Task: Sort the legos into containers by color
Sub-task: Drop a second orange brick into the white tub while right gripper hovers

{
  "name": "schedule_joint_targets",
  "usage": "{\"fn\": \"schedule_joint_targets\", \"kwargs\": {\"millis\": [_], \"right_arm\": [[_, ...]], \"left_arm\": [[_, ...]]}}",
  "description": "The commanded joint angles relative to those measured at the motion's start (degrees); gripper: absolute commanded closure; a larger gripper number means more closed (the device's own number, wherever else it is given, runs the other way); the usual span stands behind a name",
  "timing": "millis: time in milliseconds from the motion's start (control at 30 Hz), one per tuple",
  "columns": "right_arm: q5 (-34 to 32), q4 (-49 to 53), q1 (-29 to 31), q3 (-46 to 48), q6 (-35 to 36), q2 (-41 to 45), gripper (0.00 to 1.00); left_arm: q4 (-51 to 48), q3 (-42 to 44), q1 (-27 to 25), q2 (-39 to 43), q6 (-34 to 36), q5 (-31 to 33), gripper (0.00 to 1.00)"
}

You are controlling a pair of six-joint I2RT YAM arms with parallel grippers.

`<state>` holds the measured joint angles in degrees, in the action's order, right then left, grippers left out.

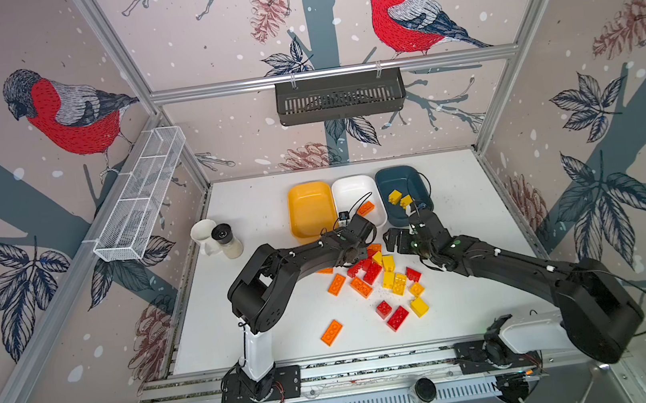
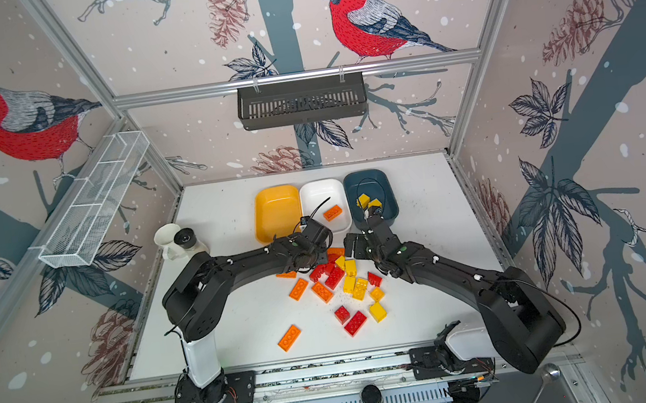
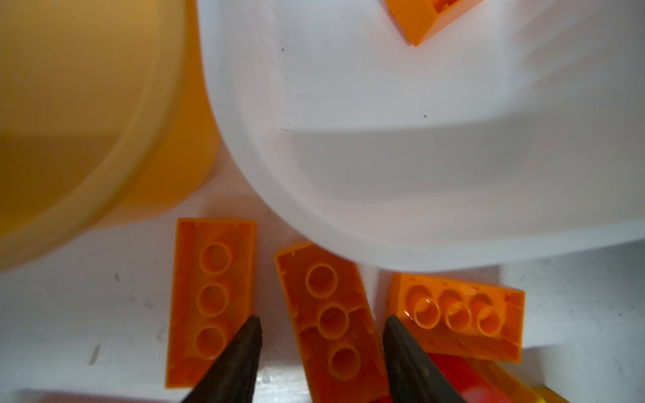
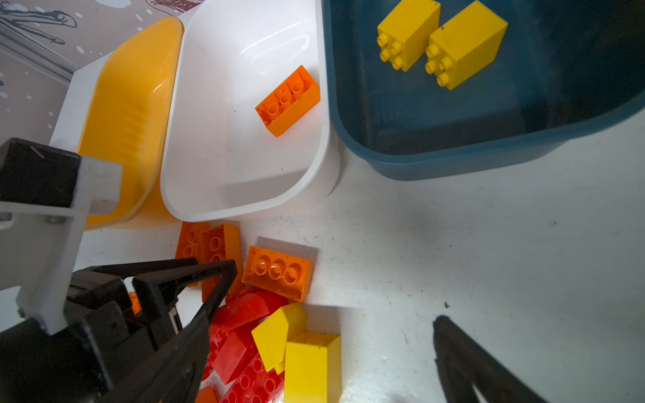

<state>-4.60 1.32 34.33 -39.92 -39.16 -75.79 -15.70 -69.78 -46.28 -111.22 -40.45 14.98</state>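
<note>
- Several legos (image 1: 397, 318) lie nearest me on the counter (image 1: 278, 325): an orange plate (image 1: 332, 332) at seven o'clock from the heap (image 1: 380, 271), and red and yellow ones at five.
- My right fingers (image 4: 453, 349) hang spread wide with nothing between them, at about two o'clock off the heap.
- My left fingers (image 3: 237, 359) straddle an upturned orange brick (image 3: 331, 324) at the heap's twelve o'clock edge. They stand part-way apart and are not clamped on it.
- Risks, as I judge them: one of the left fingers overlaps the neighbouring orange brick (image 3: 209, 296), so squeezing could snag or shove that one. The target seems to lean on red pieces, so it may twist out. Both wrists are close enough to bump.
- Its long axis runs roughly six to twelve, toward the tubs, hollow side up. The fingers cross its short width.
- Beyond, side by side: the yellow-orange tub (image 1: 311, 212) at eleven holds nothing, the white tub (image 1: 350, 197) at twelve holds one orange brick (image 1: 365, 207), and the teal tub (image 1: 404, 180) at one holds two yellow blocks (image 1: 395, 196).
</note>
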Motion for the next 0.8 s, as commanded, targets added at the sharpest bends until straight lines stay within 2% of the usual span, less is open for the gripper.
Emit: {"fn": "schedule_joint_targets", "kwargs": {"millis": [0,100,167,300,500,767], "right_arm": [[-0.39,-0.05,-0.14,-0.01,0.00,0.38,0.00],[-0.44,0.08,-0.18,-0.02,0.12,0.69,0.00],[-0.45,0.26,-0.31,-0.01,0.29,0.86,0.00],[-0.43,0.61,-0.31,0.42,1.03,1.08,0.01],[0.75,1.18,-0.31,2.03,1.21,0.89,0.00],[-2.61,1.05,-0.40,4.27,-2.78,2.88,0.01]], "left_arm": [[-0.31,-0.95,-0.08,-1.63,0.95,-0.79,0.49],[-1.30,-2.31,-0.12,-3.07,1.22,-0.26,0.54],[-1.82,-2.53,-0.12,-2.79,1.27,0.51,0.62],[1.86,0.94,-0.48,3.53,1.44,1.10,0.70],[5.00,1.22,-0.09,9.61,3.27,2.06,0.72],[2.84,-11.84,2.73,1.20,9.52,-1.16,0.72]]}}
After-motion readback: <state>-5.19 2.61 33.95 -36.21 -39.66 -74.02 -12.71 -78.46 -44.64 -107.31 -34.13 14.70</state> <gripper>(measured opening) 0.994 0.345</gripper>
